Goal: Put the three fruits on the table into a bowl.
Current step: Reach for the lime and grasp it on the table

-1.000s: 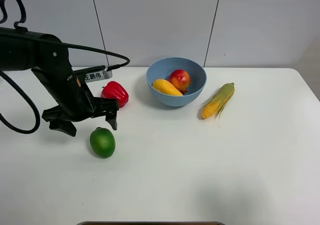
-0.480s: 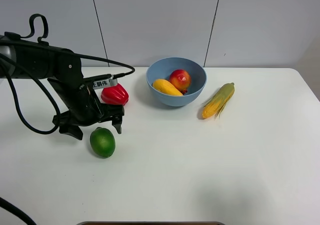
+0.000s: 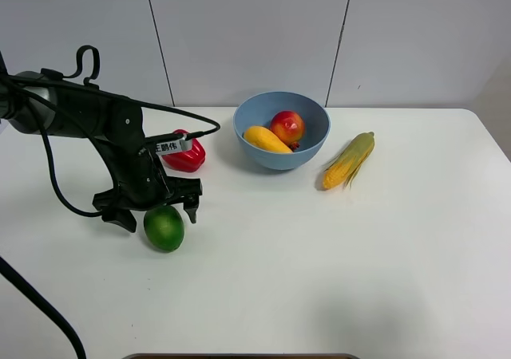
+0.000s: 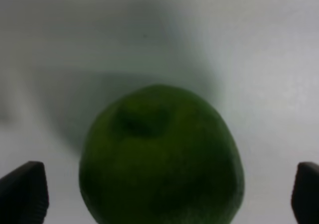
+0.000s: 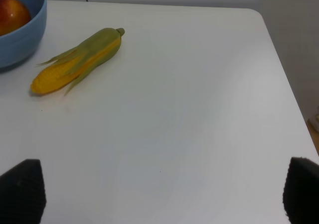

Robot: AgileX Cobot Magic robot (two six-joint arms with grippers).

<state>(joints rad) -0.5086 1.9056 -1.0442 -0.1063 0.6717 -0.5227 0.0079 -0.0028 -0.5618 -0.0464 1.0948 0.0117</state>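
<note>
High view: pomegranate and mango are seen in the bowl; the lime lies on the table under the left gripper. Left wrist: the jaws are spread wide, with the lime between them, untouched; lowering, then closing, seems needed. Right wrist: the right gripper is open and empty.

Your left pincer stands wide, and you see the glossy green fruit sitting squarely between its two dark fingertips, one on either side of the fruit. Each tip is clear of the fruit's skin, with bare white tabletop showing in the gaps. A shallow dimple marks the fruit's facing side. A soft grey shadow lies on the tabletop just beyond the fruit. The picture is blurred, so you can't make out finer surface detail.
</note>
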